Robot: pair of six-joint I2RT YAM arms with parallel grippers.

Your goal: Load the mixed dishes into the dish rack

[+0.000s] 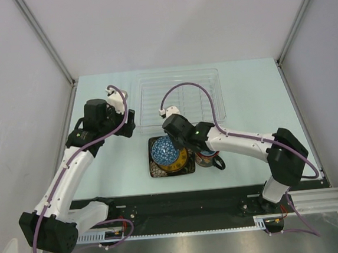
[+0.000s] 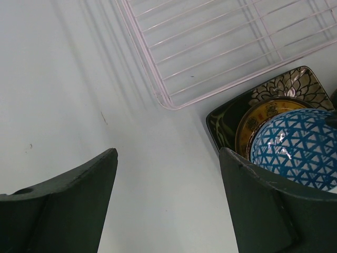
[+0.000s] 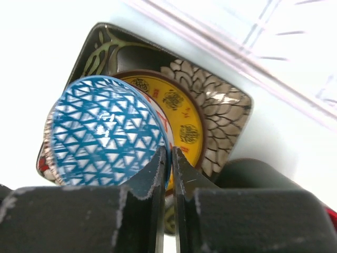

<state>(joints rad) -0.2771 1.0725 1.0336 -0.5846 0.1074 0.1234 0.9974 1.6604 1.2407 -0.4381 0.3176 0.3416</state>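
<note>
1. The clear transparent plastic rectangular dish rack (image 1: 181, 99) with raised walls and a ribbed grid bottom sits on the pale table (image 1: 254, 83). No dish is inside it.
2. Just beside the rack's near wall lies the dark square patterned plate (image 3: 224, 108), flat on the table and apart from the rack.
3. The small round yellow plate (image 3: 181, 124) rests on that square plate, also on the near side of the rack.
4. The blue-white mosaic-patterned bowl (image 3: 105, 132) is over the yellow plate, tipped so that its patterned inside faces the right wrist camera. Whether it touches the plate beneath cannot be told.
5. The right hand (image 3: 169, 155) is pinched tight on the bowl's rim, one finger on either side of the wall.
6. The red-rimmed brown mug (image 1: 207, 157) with the dark handle stands on the table near the rack's near wall. It is on the right of the stacked plates and close against them.
7. The left hand (image 2: 168, 155) hovers off the rack's near left corner. Its fingers are spread wide and only bare table shows between them.
</note>
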